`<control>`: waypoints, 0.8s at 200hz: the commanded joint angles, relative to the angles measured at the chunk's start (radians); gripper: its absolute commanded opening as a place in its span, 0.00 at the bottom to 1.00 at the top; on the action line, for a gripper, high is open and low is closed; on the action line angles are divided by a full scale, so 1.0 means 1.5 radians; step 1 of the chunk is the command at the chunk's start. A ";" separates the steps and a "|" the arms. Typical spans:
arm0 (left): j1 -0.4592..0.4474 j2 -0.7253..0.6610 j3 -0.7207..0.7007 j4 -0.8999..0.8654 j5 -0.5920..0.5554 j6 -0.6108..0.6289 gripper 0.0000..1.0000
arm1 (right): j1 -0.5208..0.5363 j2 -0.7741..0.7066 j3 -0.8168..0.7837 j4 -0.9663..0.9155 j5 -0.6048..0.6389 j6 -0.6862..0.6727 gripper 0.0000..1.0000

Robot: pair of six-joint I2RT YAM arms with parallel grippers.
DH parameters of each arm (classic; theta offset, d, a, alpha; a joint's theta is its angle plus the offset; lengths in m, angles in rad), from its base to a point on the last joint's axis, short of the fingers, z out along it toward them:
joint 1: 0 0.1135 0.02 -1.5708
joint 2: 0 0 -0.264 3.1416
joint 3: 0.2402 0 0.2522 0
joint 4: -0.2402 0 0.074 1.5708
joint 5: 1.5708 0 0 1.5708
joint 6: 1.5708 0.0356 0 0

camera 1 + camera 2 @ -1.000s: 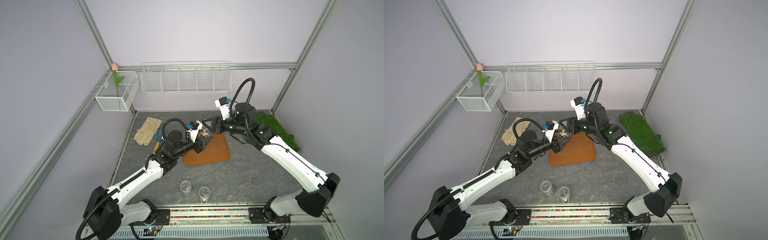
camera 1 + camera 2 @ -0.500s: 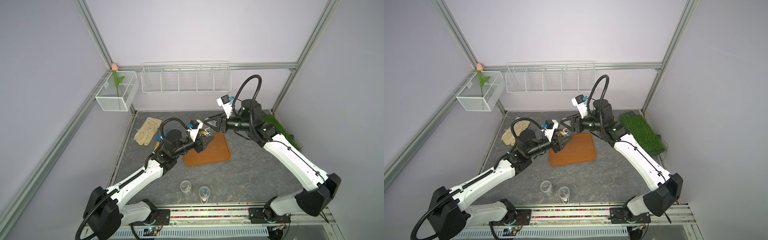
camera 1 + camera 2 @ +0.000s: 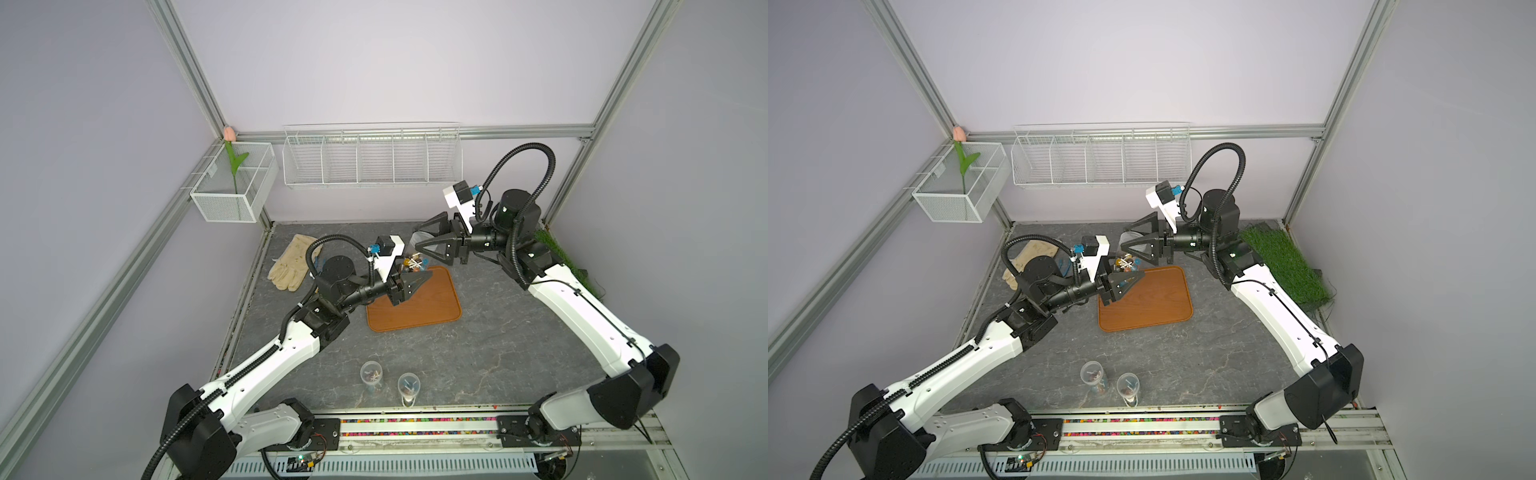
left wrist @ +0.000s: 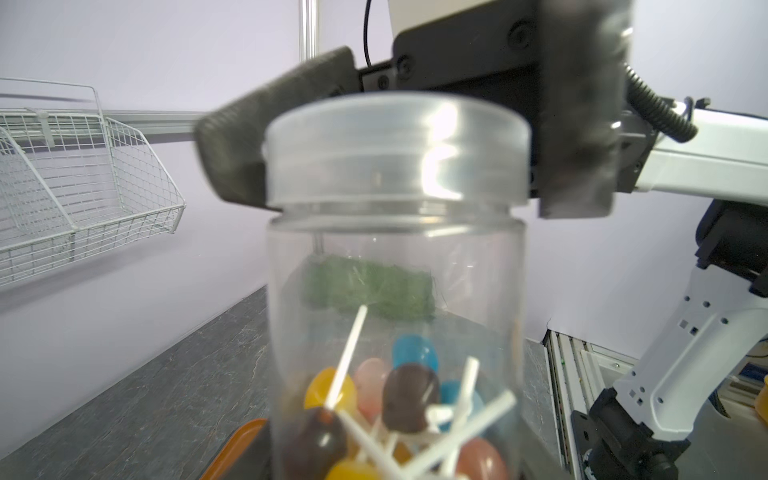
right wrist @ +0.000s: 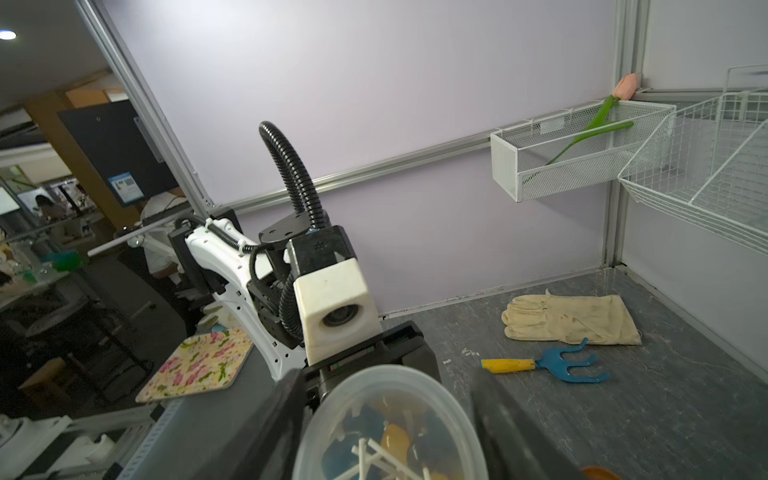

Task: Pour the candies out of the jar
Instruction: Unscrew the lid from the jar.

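While the left hand is clamped on the clear jar, the jar hangs above the far corner of the orange tray on the table. Its clear lid sits on the neck. The candies, with blue, brown, orange and pink heads on white sticks, lie heaped at the jar's bottom. The right hand reaches in from the opposite side, its fingers set wide on either side of the lid; whether they press it cannot be told.
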 commanded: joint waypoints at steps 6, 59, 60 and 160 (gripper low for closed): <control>-0.003 -0.007 -0.008 -0.022 0.002 0.003 0.43 | -0.001 -0.025 -0.010 0.071 -0.007 0.042 0.97; -0.004 -0.020 -0.020 -0.022 -0.038 0.016 0.42 | 0.003 -0.074 0.047 -0.202 0.270 0.044 0.98; -0.004 -0.020 -0.020 -0.021 -0.039 0.016 0.42 | 0.005 -0.075 0.049 -0.209 0.277 0.042 0.98; -0.008 -0.033 -0.033 -0.045 -0.096 0.044 0.42 | 0.104 -0.086 0.029 -0.335 0.517 0.069 0.86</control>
